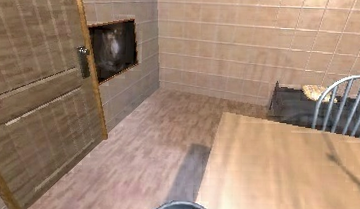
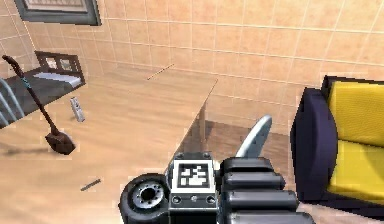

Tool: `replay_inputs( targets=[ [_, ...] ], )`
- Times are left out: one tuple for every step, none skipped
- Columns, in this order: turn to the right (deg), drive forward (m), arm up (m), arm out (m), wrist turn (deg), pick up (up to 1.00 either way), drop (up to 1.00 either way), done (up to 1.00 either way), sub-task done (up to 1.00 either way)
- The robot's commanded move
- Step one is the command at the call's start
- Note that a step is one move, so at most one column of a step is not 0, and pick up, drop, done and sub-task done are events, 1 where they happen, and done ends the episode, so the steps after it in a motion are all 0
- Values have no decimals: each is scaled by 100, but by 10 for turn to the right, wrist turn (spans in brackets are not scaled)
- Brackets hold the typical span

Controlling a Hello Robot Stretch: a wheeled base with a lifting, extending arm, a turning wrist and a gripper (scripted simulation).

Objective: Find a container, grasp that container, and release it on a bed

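In the forward view, one wooden door (image 1: 33, 87) stood at the left. Then came one framed picture (image 1: 115, 48) on the tiled wall (image 1: 230, 34), one dark low bed (image 1: 288, 99), and one blue-grey chair (image 1: 343, 103) at the far edge of the wooden counter (image 1: 286, 166).

In the arm side view, four small things lay on that counter. They were one dark long-handled tool (image 2: 40, 110), one pale upright thing (image 2: 76, 108) just beside it, too small to tell whether it was the container, and two thin slivers (image 2: 90, 183). The gripper (image 2: 145, 198) sat low near the middle, and whether it held anything could not be told. One dark armchair (image 2: 312, 140) with yellow cushions stood at the right.
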Motion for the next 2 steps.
replay_inputs(
  targets=[
    [-450,0,0,0,0,0,0,0,0],
    [-450,0,0,0,0,0,0,0,0]
  ],
)
